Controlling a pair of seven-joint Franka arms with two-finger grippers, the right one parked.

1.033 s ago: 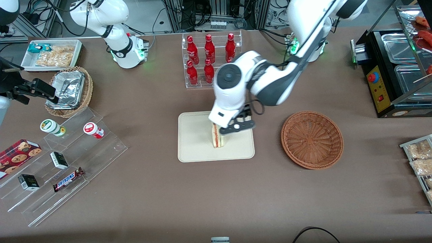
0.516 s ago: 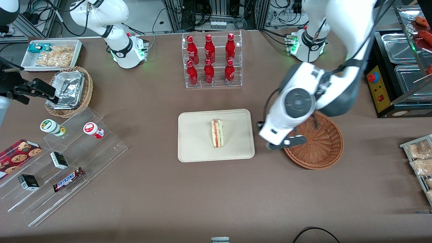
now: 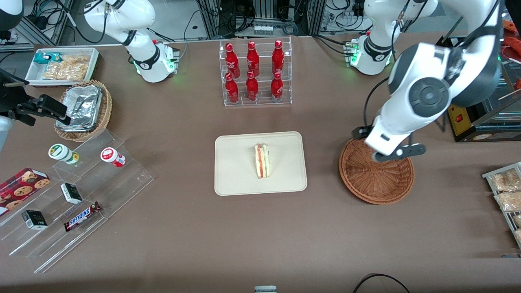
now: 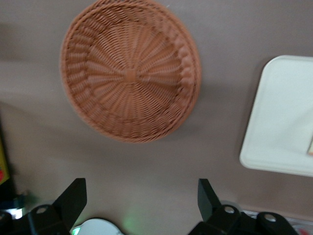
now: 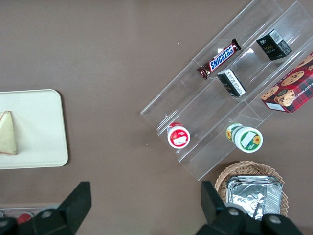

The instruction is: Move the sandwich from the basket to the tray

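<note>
The sandwich (image 3: 262,160) stands on its edge near the middle of the cream tray (image 3: 236,175); both also show in the right wrist view, the sandwich (image 5: 7,132) on the tray (image 5: 41,127). The reddish-brown wicker basket (image 3: 376,185) sits beside the tray toward the working arm's end and holds nothing. My left gripper (image 3: 395,154) hangs above the basket's rim that is farther from the front camera, well clear of the sandwich. In the left wrist view the gripper (image 4: 142,200) is open and empty, with the basket (image 4: 129,73) and part of the tray (image 4: 286,112) below.
A clear rack of red bottles (image 3: 254,73) stands farther from the front camera than the tray. Toward the parked arm's end are a stepped acrylic shelf of snacks (image 3: 77,191), a tan basket with foil containers (image 3: 83,110) and a white bin (image 3: 63,65). A black food warmer (image 3: 480,81) stands near the basket.
My left gripper let go of the sandwich on the tray, then swung away toward the working arm's end and rose over the basket. The sandwich stays put.
</note>
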